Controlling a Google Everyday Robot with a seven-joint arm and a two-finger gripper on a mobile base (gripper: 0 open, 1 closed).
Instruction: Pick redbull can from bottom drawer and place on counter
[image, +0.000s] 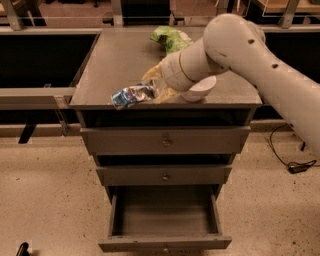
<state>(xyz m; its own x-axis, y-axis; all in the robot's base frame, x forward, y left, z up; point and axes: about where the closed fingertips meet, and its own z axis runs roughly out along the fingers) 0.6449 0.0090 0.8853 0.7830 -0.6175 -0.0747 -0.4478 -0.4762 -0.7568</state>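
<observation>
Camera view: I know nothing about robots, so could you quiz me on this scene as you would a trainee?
1. True or false: the bottom drawer stands open with nothing visible inside.
2. Fill in: the claw, above the front edge of the counter, is shut on the ___.
3. The green bag lies: A in a drawer; B at the back of the counter; C on the floor.

Key: 1 true; 2 redbull can; 3 B.

Speckled beige floor (47, 200), black cable (292, 164)
</observation>
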